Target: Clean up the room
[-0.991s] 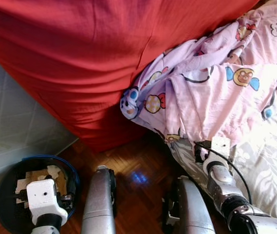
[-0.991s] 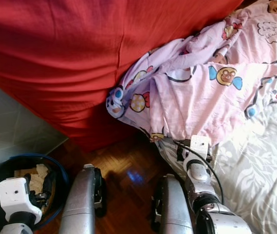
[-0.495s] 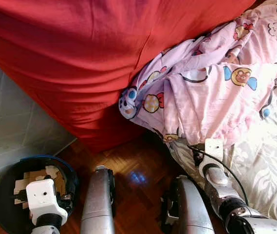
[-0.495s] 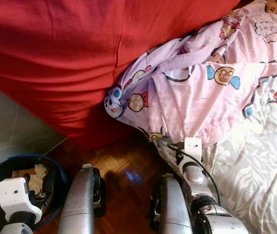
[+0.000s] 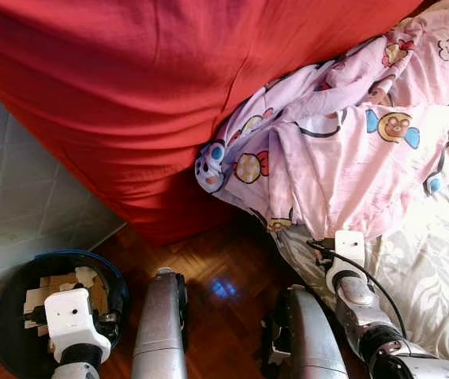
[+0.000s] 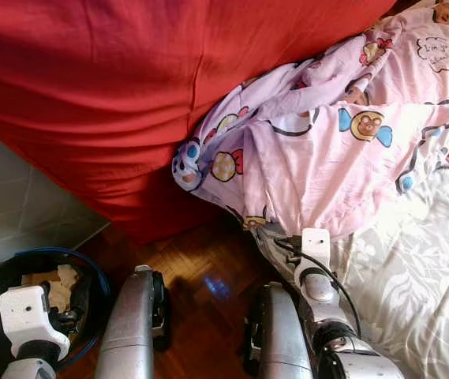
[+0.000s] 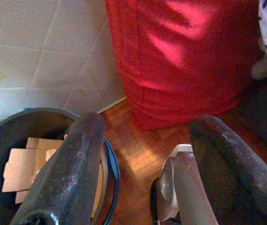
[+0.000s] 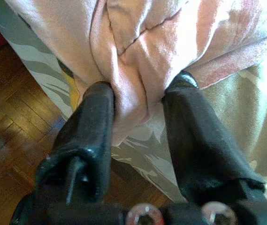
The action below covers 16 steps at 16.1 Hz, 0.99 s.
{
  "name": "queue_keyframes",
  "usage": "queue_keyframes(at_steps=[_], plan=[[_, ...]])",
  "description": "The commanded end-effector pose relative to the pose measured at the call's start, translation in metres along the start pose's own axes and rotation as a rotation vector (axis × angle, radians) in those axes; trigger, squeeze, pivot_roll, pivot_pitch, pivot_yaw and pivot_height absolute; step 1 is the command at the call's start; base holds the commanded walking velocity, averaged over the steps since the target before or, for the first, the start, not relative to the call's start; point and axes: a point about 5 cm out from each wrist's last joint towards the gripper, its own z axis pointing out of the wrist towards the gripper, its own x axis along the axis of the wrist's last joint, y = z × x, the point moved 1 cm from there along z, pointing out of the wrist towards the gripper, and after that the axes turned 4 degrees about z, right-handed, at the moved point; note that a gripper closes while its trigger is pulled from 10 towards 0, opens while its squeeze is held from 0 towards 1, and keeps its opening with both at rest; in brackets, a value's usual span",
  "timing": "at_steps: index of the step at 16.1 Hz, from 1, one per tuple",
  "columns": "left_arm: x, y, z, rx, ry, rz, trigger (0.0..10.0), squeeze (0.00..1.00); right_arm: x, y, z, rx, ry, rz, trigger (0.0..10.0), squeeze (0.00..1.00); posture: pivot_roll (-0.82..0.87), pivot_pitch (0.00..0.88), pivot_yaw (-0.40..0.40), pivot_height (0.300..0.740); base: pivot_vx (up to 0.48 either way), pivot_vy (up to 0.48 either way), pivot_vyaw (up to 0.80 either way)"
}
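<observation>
Ahead of you a big red cover [image 5: 169, 95] drapes down toward the wooden floor [image 5: 224, 276], with pale wall tiles [image 5: 19, 197] on your left. To your right lies the bed, its grey-white patterned sheet [image 5: 437, 268] partly under a pink cartoon-print blanket [image 5: 350, 150], whose lower edge hangs bunched over the bed's corner.

That hanging edge is exactly where your right gripper [image 8: 138, 101] is. In the right wrist view you see a fold of the pink blanket gathered between the two black fingers [image 8: 93, 122], pressing against both of them, with the patterned sheet just behind and the floor off to one side. The fingers stand a moderate way apart, filled by the cloth, so you are pinching the blanket's hem rather than hovering near it. In the head views the right wrist [image 5: 349, 246] sits just under the blanket's edge at the bed corner.

Low on your left stands a round black bin with a blue rim [image 5: 117, 276], holding pieces of torn cardboard [image 7: 18, 166]. Your left gripper [image 7: 142, 154] hangs over the bin's rim, its fingers spread wide with nothing between them; through the gap you see the floor, the foot of the red cover and a silver leg [image 7: 189, 187]. The bin is well apart from the blanket, on the other side of your legs.
</observation>
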Motion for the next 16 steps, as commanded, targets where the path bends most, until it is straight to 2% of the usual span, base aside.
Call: queue_keyframes(at_steps=[1,5,9,13,16], plan=[[-0.012,-0.005,-0.005,0.027,-0.052,0.018,10.0,0.0,-0.025,0.008,-0.006,-0.027,-0.089,0.006,0.0,0.0,0.19,0.474,-0.017,0.619,0.0,0.0,0.0],[-0.013,-0.005,-0.004,0.031,-0.05,0.019,10.0,0.0,-0.023,0.007,-0.006,-0.025,-0.088,0.032,0.0,0.0,0.19,0.466,-0.018,0.619,0.0,0.0,0.0],[-0.016,-0.004,0.001,0.03,-0.051,0.014,10.0,0.0,-0.027,0.005,-0.007,-0.01,-0.094,0.102,0.0,0.0,0.18,0.434,-0.018,0.619,0.0,0.0,0.0],[-0.033,-0.002,0.014,0.029,-0.083,0.012,10.0,0.0,-0.031,0.01,-0.009,-0.003,-0.087,0.158,0.0,0.0,0.16,0.343,-0.025,0.619,0.0,0.0,0.0],[-0.063,-0.002,0.024,0.029,-0.16,0.018,10.0,0.0,-0.035,0.025,-0.012,-0.018,-0.063,0.199,0.0,0.0,0.11,0.24,-0.027,0.619,0.0,0.0,0.0]])
